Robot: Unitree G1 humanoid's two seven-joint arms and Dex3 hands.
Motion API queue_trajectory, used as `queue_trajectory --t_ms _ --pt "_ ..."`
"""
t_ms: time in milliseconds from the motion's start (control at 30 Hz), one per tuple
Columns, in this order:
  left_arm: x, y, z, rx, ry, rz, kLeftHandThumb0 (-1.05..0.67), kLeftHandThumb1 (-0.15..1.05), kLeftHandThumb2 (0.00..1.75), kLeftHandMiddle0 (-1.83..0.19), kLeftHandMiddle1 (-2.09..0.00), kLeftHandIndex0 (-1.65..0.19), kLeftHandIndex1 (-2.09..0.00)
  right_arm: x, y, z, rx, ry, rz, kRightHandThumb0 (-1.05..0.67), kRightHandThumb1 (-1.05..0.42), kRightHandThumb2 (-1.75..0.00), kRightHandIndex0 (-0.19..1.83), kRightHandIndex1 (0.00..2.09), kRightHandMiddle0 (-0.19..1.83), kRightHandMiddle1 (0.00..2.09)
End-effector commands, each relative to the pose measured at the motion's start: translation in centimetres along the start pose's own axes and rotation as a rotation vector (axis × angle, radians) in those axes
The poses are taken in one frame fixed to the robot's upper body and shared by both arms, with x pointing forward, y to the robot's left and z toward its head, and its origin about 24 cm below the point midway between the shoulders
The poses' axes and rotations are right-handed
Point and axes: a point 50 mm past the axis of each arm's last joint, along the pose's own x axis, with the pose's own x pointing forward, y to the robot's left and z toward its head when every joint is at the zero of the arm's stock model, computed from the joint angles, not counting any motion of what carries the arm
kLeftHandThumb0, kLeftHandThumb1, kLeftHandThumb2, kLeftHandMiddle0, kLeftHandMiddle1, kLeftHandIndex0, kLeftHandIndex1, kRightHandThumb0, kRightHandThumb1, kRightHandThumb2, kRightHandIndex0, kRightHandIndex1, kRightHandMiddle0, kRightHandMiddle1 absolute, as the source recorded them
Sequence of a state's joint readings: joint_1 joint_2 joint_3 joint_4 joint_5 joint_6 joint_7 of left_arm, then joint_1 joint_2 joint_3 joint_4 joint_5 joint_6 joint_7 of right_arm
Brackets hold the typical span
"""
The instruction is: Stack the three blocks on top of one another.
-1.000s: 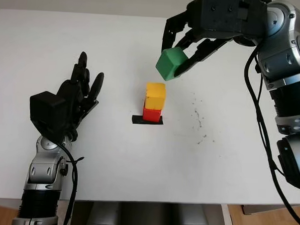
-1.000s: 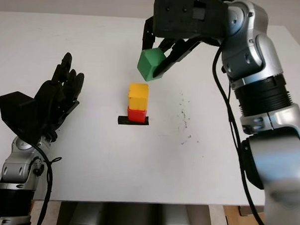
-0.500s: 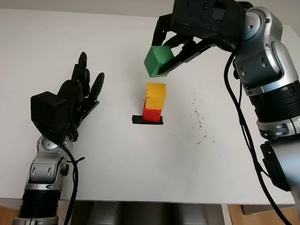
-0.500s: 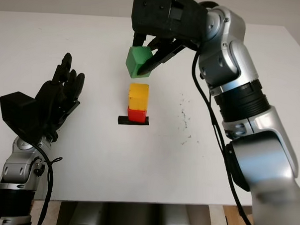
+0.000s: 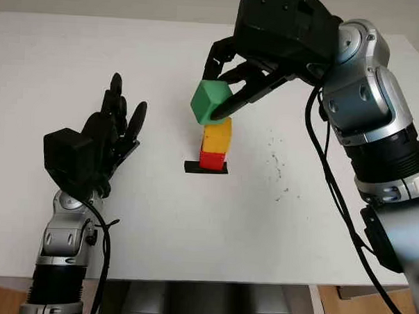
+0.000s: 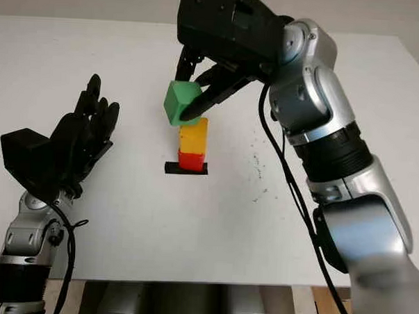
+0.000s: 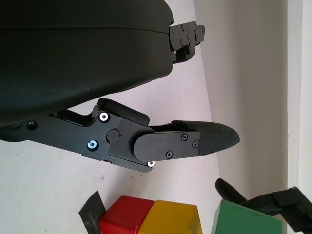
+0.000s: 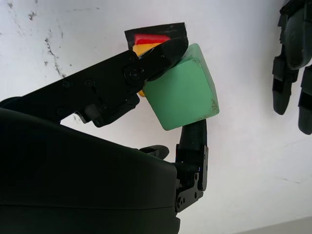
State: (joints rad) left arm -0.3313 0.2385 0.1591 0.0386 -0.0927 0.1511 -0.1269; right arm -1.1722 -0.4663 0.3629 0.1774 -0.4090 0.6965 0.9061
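A yellow block [image 5: 217, 137] stands on a red block [image 5: 212, 159], which sits on a black tape mark [image 5: 205, 168] at mid-table. My right hand [image 5: 222, 95] is shut on a green block [image 5: 210, 101] and holds it tilted in the air, just above the yellow block and a little to its left. The right wrist view shows the green block [image 8: 182, 88] pinched between the fingers, with the red and yellow stack [image 8: 148, 43] behind it. My left hand [image 5: 112, 135] is open, raised over the table well left of the stack.
The white table [image 5: 192, 226] carries a scatter of dark specks [image 5: 278, 170] to the right of the stack. The table's front edge runs just below both forearms.
My right hand has carried the green block leftward and downward, from up and right of the stack to just over the yellow block. The left hand has stayed put.
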Motion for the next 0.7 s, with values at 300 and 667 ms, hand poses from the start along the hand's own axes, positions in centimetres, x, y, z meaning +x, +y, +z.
queue_trajectory --t_ms 300,667 --pt "-0.02 -0.24 0.01 -0.006 -0.006 -0.006 -0.68 1.05 0.46 0.19 -0.03 0.19 -0.04 -0.51 0.07 -0.11 -0.037 0.013 -0.013 -0.37 -1.05 -0.08 0.33 0.04 0.19 1.72" --pt "0.01 -0.35 -0.06 -0.013 -0.004 -0.001 -0.68 1.05 0.45 0.18 -0.05 0.18 -0.05 -0.48 -0.15 -0.23 -0.043 0.031 -0.041 -0.36 -1.05 -0.07 0.31 0.04 0.11 1.81"
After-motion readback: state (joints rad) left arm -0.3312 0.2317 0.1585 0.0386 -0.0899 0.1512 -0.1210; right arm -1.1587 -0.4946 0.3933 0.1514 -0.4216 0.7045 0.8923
